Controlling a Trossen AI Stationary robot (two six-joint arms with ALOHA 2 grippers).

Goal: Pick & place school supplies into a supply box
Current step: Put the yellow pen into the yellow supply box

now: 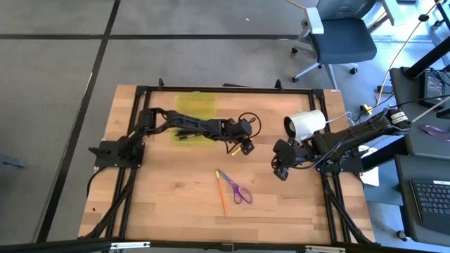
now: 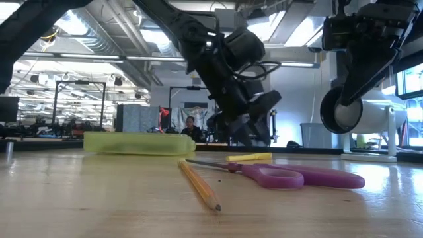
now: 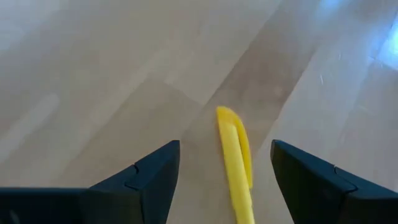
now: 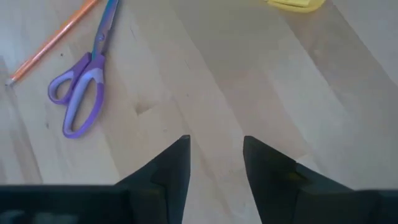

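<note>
A yellow pen [image 3: 236, 171] lies flat on the table, and my left gripper [image 3: 225, 148] hangs open just above it with a finger on either side, touching nothing. In the high view this gripper [image 1: 244, 144] is at the table's middle, beside the pen [image 1: 235, 150]. The yellow-green supply box [image 1: 195, 112] lies at the far left-centre, partly under the left arm. Purple-handled scissors [image 1: 240, 190] and an orange pencil [image 1: 221, 195] lie flat nearer the front edge. My right gripper [image 4: 216, 140] hovers open over bare wood to the right of them [image 1: 281, 170].
A white cylinder [image 1: 306, 124] stands at the far right of the table, close to the right arm. Bare wood lies between the pen and the scissors [image 4: 84, 93]. In the low view the box [image 2: 129, 143] sits behind the pencil [image 2: 198, 185].
</note>
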